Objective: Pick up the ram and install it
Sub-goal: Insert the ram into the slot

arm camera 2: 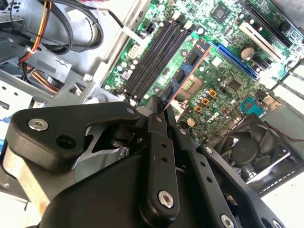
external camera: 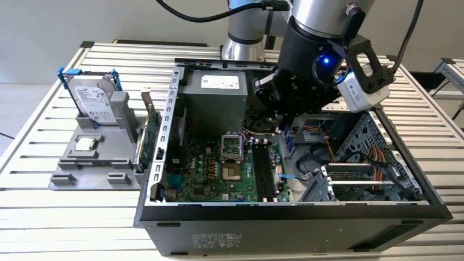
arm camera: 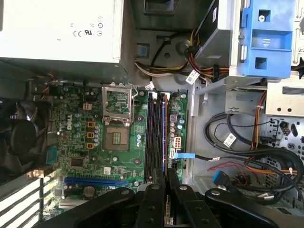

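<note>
The claw is clenched on the ram, holding it on edge inside the open computer case on the worktop. In both wrist views the stick runs parallel to the dark memory slots on the motherboard, apparently to seat straight down; contact cannot be told. Room is tight: the processor socket flanks one side, loose cables the other.

Exterior view high — both wrist views close over motherboard.
</note>
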Robot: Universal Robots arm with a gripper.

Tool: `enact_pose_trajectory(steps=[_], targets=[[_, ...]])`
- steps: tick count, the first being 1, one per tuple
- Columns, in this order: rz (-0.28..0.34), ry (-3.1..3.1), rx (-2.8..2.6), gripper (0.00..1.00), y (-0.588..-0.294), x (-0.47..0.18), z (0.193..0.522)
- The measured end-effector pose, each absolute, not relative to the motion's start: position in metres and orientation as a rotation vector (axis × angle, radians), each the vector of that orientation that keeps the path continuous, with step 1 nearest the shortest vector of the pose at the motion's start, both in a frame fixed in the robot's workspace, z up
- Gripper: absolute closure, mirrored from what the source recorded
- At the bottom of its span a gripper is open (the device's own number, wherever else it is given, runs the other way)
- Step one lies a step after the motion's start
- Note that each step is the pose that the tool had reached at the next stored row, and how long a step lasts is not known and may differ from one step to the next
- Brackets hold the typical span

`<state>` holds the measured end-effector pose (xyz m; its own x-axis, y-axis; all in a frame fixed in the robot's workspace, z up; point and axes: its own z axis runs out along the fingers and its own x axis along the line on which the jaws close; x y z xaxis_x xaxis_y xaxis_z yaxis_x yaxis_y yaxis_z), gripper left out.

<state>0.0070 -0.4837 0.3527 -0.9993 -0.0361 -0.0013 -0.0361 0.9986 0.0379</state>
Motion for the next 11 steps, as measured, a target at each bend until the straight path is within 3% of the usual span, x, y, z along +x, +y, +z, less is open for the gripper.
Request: enact_pose_trajectory(steps=[11], targets=[[0.058,3.140,-0.057,1.00,-0.4837,0.0071,0.3487]])
